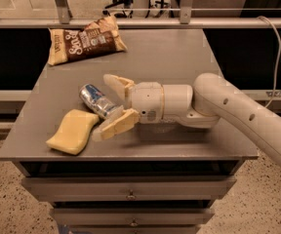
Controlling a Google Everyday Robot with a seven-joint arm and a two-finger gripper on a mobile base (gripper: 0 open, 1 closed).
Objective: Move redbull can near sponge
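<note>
Roughly at the middle of the grey desk (179,52), the gripper (102,107) reaches in from the right on its white arm (238,111), pointing left and sitting low over the top. Its two cream fingers (117,83) are spread wide, one toward the back of the desk and one toward the front edge.

The can (97,100) sits in the gap between them, tipped over rather than upright. Its shiny top faces up and to the left, and its other end runs down and right toward the base of the front finger, which it seems to touch. The rear finger looks clear of the can, so the fingers are not clamped on it. Whether the can lies fully on the desk or leans on the front finger I cannot tell.

The sponge (73,130) lies flat near the front left corner of the desk, close to the edge. Its right side is just beside the tip of the front finger, and its upper right corner is just beside the can; contact at either spot cannot be made out.

A brown bag (84,40) lies at the back left, well apart from the rest. Drawers (130,194) show below the desk top, and a cable (277,48) hangs at the right.
</note>
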